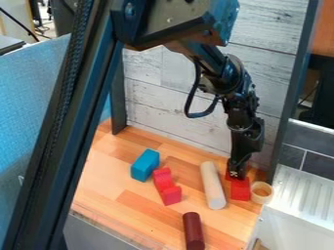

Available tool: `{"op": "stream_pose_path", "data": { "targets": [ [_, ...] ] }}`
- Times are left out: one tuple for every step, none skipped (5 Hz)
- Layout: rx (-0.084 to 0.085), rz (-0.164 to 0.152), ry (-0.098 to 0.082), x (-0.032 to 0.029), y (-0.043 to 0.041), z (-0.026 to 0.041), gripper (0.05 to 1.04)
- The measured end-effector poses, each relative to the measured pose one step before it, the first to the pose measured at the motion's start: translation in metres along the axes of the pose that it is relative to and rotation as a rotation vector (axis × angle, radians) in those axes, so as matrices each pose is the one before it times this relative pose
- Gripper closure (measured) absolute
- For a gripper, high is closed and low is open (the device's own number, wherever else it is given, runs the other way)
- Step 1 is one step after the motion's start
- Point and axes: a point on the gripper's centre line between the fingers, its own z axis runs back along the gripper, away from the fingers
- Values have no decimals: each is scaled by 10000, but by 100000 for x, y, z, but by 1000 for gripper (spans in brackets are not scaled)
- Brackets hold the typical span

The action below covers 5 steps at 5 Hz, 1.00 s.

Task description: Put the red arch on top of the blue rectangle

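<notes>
The gripper [237, 172] hangs low at the right rear of the wooden surface, pointing down over a red block [240, 190]. It covers the block's middle and back, and a bit of red shows at its left side; whether they touch is unclear. Further left lies a red arch-like piece [168, 187] with a dip between its raised ends. The blue rectangular block [144, 165] rests just behind and left of that piece, with nothing on top.
A pale wooden cylinder [213, 185] lies between the two red pieces. Nearer the front edge is a dark red cylinder [193, 231]. A small round wooden piece [261, 192] sits right of the red block, beside the white sink [297, 202]. A grey plank wall [163, 110] stands behind.
</notes>
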Motion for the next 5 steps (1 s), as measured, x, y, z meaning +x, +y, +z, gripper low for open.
{"op": "stream_pose_path", "data": {
  "targets": [
    [-304,-89,427,-839,-549,-1259,424],
    [-374,187,351,-419,-428,-551,708],
    [-83,37,156,-225,13,127,772],
    [-149,-35,-151,240,-224,65,772],
    [-329,487,-802,-754,-365,1372,822]
  ]
}}
